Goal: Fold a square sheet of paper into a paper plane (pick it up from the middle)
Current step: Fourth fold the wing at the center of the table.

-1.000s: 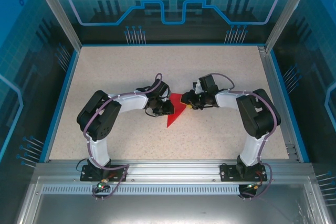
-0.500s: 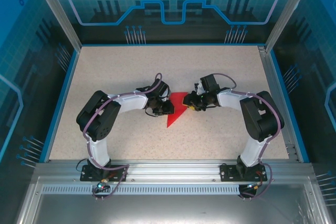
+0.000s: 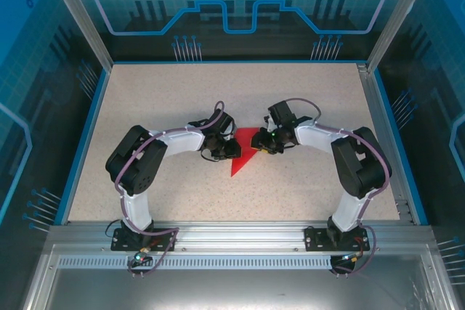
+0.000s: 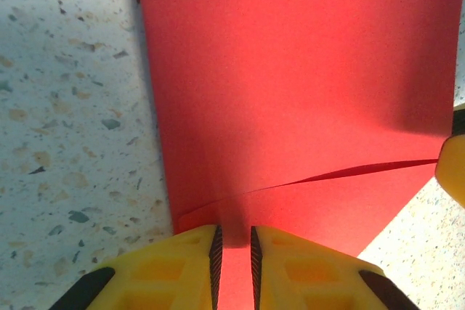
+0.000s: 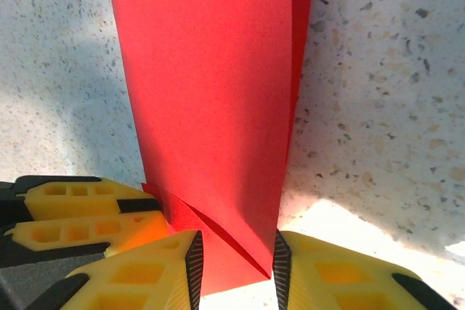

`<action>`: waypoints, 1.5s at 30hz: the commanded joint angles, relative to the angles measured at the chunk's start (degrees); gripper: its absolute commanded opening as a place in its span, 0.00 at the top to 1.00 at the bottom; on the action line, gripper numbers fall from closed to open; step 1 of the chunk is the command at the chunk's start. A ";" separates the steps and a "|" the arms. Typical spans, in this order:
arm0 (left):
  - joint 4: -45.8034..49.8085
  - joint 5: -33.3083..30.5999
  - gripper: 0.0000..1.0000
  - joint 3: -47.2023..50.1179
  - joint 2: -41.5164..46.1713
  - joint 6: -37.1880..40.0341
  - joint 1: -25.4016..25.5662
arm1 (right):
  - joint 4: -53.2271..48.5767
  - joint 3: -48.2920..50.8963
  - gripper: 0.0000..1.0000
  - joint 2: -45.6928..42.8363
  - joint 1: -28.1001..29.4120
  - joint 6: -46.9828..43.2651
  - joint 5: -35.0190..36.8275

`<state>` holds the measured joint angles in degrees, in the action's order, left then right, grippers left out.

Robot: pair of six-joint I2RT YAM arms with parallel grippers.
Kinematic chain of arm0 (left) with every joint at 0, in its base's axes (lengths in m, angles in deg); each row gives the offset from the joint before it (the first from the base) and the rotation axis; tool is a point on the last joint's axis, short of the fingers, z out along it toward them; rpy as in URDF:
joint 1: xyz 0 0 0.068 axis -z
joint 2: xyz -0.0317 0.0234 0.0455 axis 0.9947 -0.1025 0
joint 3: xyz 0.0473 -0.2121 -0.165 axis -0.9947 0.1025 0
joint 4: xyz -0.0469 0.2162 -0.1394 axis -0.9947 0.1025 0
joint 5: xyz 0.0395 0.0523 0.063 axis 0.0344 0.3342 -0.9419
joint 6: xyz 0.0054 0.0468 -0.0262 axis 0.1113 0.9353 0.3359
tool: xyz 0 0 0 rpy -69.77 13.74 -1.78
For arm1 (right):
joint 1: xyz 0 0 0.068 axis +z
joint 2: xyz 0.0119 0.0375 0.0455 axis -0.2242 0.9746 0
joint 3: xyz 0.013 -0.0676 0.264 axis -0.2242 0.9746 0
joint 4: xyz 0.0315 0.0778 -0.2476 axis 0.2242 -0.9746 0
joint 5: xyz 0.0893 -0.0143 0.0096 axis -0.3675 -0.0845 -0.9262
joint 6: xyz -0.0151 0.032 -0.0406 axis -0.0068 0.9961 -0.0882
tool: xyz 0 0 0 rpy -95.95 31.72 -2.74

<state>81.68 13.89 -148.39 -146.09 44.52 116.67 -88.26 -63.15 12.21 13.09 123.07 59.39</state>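
Note:
The red sheet of paper [image 3: 242,162] lies partly folded on the table's middle, tapering to a point toward the near side. My left gripper [image 3: 232,149] rests on its left edge. In the left wrist view the yellow fingers [image 4: 182,266] stand a narrow gap apart, with the paper [image 4: 290,85] flat beneath them and a raised flap edge just ahead. My right gripper [image 3: 261,141] is at the paper's right corner. Its jaws [image 5: 236,241] are open and straddle the end of a folded flap [image 5: 211,92], whose creased edge touches the right pad.
The speckled tabletop [image 3: 182,92] is bounded by a blue rim [image 3: 80,143] and clear enclosure walls. The left gripper's yellow fingers [image 5: 73,215] sit close beside my right gripper, so both work within a hand's width.
The right gripper has shifted slightly toward the near side, still at the paper's right corner. The left arm and the paper have stayed almost still.

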 commanded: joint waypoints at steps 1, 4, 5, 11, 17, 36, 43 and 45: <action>1.08 0.12 0.79 1.11 0.15 -0.21 -0.30 | -5.75 -2.60 0.66 -1.69 1.28 -2.06 3.52; 1.17 0.25 0.79 0.98 0.10 -0.13 -0.28 | -10.64 -5.65 0.66 -0.63 2.20 -2.90 6.51; 1.16 0.30 0.79 0.98 0.19 -0.19 -0.26 | -10.71 -6.20 0.67 -0.37 2.42 -3.41 6.38; 0.77 0.24 0.79 1.30 0.55 -0.20 -0.22 | -4.50 -4.86 0.67 0.44 2.44 -2.07 1.46; 0.76 -0.28 0.79 1.50 1.06 0.04 -0.28 | -5.26 -3.28 0.65 -1.08 1.49 -0.48 6.15; -2.79 0.12 0.80 4.29 1.22 -1.54 -0.27 | 0.65 2.93 0.63 1.86 0.77 4.49 1.41; -2.87 0.46 0.80 3.25 -0.87 -1.60 -0.30 | 3.01 2.55 0.62 2.61 0.23 5.53 -1.45; -2.88 0.66 0.80 2.92 -0.78 -1.56 -0.30 | 2.62 1.83 0.63 2.57 0.19 5.58 -1.71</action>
<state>78.38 13.94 -145.66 -145.50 44.10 116.67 -86.45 -60.18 13.66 13.83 127.79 59.92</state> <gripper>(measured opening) 0.198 0.375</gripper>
